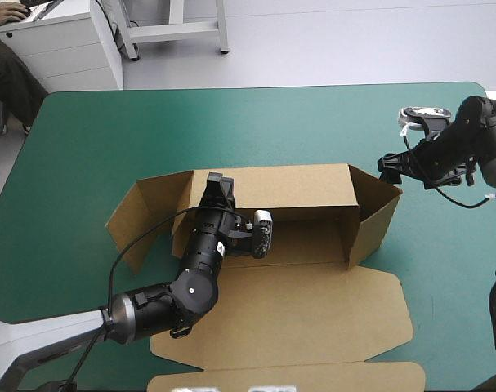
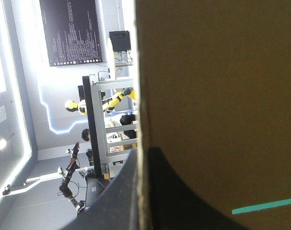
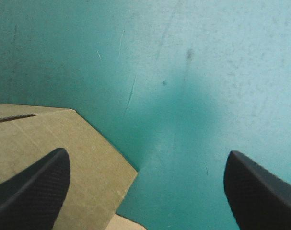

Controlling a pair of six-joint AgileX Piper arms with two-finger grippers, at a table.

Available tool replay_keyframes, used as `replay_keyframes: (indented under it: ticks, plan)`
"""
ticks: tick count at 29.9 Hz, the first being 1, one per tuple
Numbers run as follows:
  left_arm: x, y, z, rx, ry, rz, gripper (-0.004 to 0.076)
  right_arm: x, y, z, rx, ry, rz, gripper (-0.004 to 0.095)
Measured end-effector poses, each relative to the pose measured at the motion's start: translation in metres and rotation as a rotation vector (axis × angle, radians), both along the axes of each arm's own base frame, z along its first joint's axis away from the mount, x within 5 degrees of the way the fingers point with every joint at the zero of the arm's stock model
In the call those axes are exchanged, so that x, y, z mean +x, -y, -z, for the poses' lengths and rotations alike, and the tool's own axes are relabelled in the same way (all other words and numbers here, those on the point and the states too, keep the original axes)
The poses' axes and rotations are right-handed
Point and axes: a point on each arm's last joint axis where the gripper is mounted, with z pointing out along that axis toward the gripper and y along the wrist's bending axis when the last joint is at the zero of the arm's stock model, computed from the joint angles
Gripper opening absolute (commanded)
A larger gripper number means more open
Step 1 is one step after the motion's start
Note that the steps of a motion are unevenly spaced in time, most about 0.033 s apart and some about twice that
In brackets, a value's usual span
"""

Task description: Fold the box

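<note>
Long axis: the box [image 1: 313, 318] is lying with its length running left to right across the table, open side facing the near edge
Place: it is sitting near the middle of the teal-green cover [image 1: 92, 139], reaching down to the near edge
Look: brown board; the back wall [image 1: 297, 186] is standing upright, the left flap [image 1: 141, 216] and right flap [image 1: 377, 214] are swinging outward half raised, and the lid [image 1: 297, 371] is lying flat toward the near edge
Left arm: the left gripper [image 1: 219, 189] is pinching the top panel's near edge near its left end, board between its black fingers
Right arm: the right gripper [image 1: 389, 166] is hovering just beside the right flap, fingers spread wide over the cover, holding nothing
</note>
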Motion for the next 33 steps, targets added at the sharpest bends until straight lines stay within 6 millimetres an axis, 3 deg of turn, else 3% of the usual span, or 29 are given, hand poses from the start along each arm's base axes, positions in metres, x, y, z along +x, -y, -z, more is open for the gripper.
replay_keyframes:
  ticks: [7, 16, 25, 33]
  plan:
    - [0.000, 0.000, 0.000, 0.000, -0.001, 0.002, -0.0010, -0.027, -0.002, -0.008, 0.013, 0.025, 0.000, 0.0791]
    - [0.000, 0.000, 0.000, 0.000, -0.001, 0.002, -0.0010, -0.062, -0.005, 0.014, 0.030, 0.094, 0.018, 0.0791]
    - [0.000, 0.000, 0.000, 0.000, -0.002, 0.003, -0.0010, -0.095, -0.015, 0.036, 0.081, 0.163, -0.086, 0.0791]
    - [0.000, 0.000, 0.000, 0.000, -0.002, 0.004, -0.0010, -0.106, -0.022, 0.052, 0.108, 0.192, -0.234, 0.0791]
